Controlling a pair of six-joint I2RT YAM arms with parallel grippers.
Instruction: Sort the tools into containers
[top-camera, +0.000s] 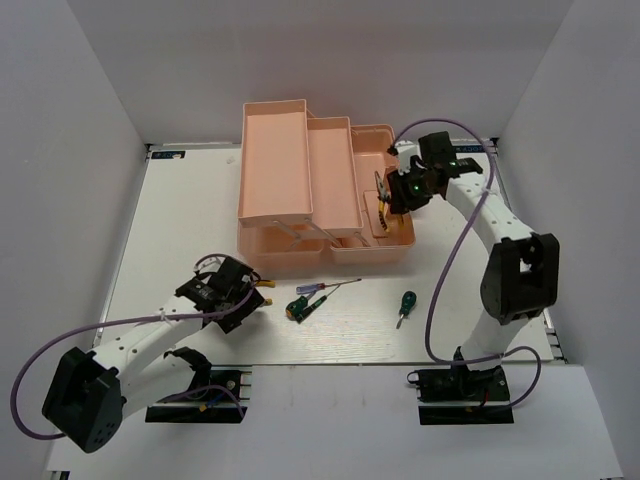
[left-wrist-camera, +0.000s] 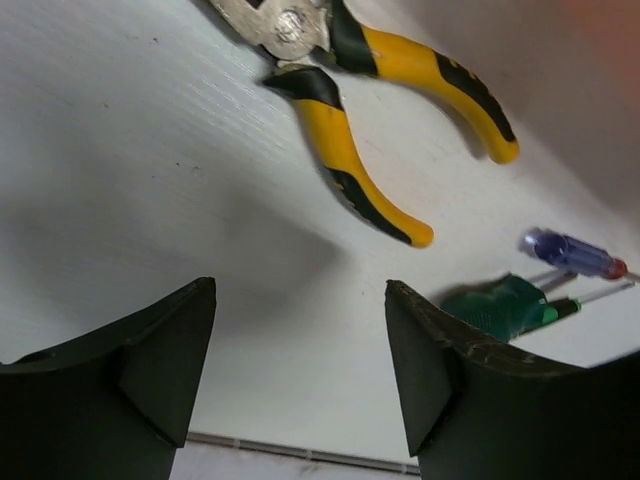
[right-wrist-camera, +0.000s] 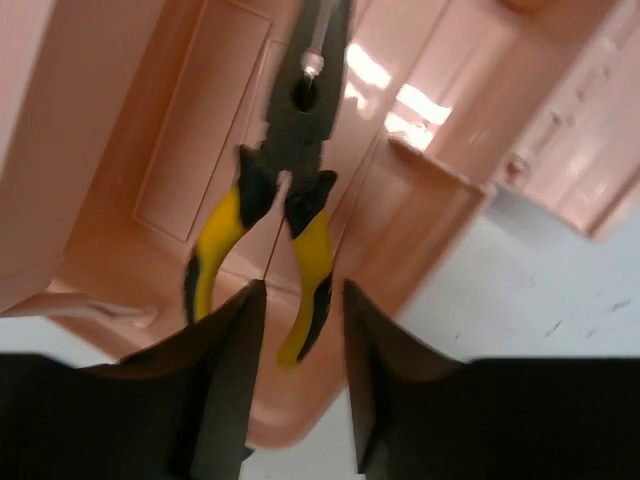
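The nearest risk sat at the right gripper: its jaws stood a little apart over the box, with one yellow handle of the pliers in the box reaching into the gap, apparently not pinched. If the arm rose before the jaws widened, a finger could probably catch that handle and drag the tool back out. The left gripper hung with jaws wide apart and nothing between them, near the pliers on the table, whose handles lay splayed. A close on one handle alone might swivel the tool or let it slip. A careless sweep could also knock the green screwdriver and the thin screwdriver, which lay side by side close to those pliers. Counted: two pliers, one boxed and one on the table; three screwdrivers, all on the table, the third being the stubby screwdriver, apart to the right; one box; two grippers.
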